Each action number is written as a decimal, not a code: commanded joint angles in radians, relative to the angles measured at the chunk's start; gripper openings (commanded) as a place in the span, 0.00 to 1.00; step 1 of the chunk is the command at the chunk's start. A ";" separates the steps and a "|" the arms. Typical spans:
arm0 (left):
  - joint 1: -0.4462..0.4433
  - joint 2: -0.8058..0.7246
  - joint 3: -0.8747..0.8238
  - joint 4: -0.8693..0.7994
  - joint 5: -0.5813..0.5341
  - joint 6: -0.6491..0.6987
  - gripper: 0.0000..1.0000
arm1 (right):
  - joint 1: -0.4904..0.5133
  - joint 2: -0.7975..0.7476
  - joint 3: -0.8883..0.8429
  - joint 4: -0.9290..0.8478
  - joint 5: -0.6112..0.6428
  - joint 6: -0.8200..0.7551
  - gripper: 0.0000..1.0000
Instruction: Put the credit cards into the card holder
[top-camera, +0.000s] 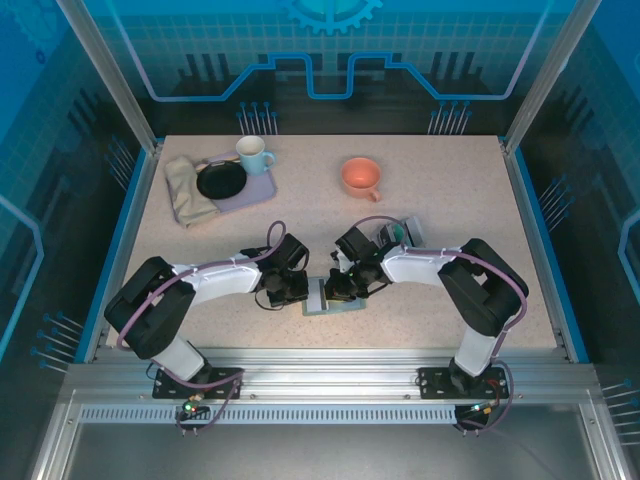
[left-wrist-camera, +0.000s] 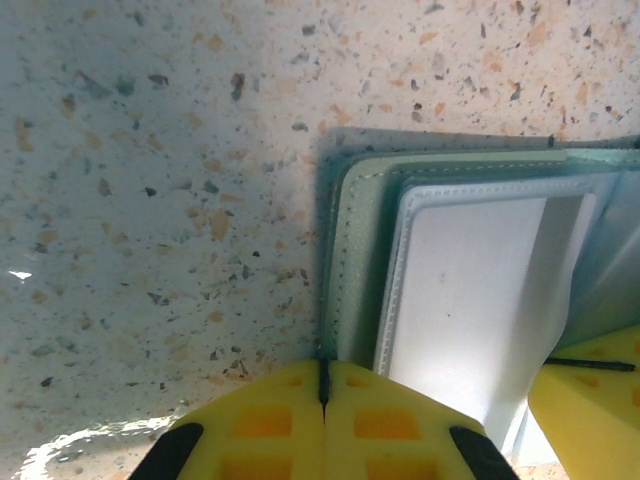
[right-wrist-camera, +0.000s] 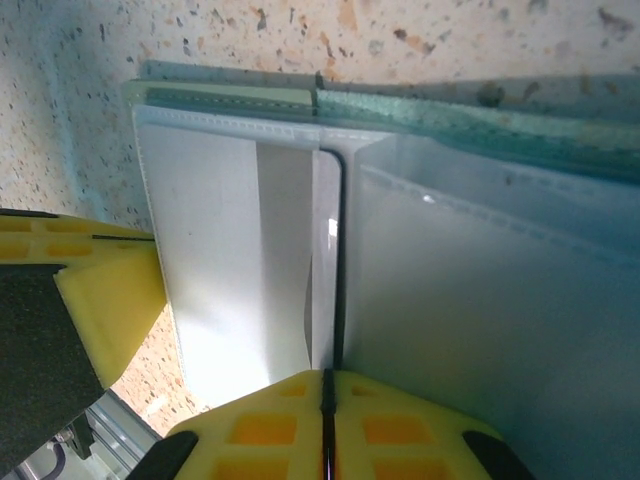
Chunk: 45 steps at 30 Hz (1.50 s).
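Right claw (right-wrist-camera: 325, 400) first: its yellow pads are pressed together, and a thin dark line runs from their seam straight out ahead. That could be a card's edge or just the fold of a clear pocket, and I can't tell whether anything is pinched there. The card holder (right-wrist-camera: 230, 100) lies directly ahead of it, opened flat on the speckled surface (right-wrist-camera: 80, 90). A white pocket panel (right-wrist-camera: 210, 260) sits just to the left of that line, clear sleeves are to the right, and the grey-green cover peeks out along the far edge.

The left claw (left-wrist-camera: 324, 385) is clenched too, with nothing visible between its pads. Its tips touch the holder's left edge, and the holder spreads away ahead and to its right. I read that as pinning the cover down.

From above, the two claws face each other across the holder, whose long axis runs from one claw to the other. The right claw is over the middle and the left is at the outer edge, so my call is that the right arm is nearer the pockets and better placed to feed them. The coming move turns on that dark line, because any slide has to run sideways to the left, across the pocket mouth.

The credit cards (top-camera: 397, 233), I'd guess, are the teal shape in the clear box (top-camera: 412, 226). That box sits behind the right claw and well apart from it, too small to confirm.
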 joint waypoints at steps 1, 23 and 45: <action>-0.009 0.034 0.004 0.006 0.001 0.004 0.05 | 0.019 0.000 0.048 -0.021 -0.021 -0.035 0.14; -0.009 0.025 -0.001 -0.047 -0.051 0.029 0.04 | -0.041 -0.136 0.057 -0.424 0.351 -0.214 0.18; -0.009 -0.179 0.153 -0.127 -0.037 0.060 0.51 | -0.268 -0.042 0.455 -0.674 0.652 -0.584 0.41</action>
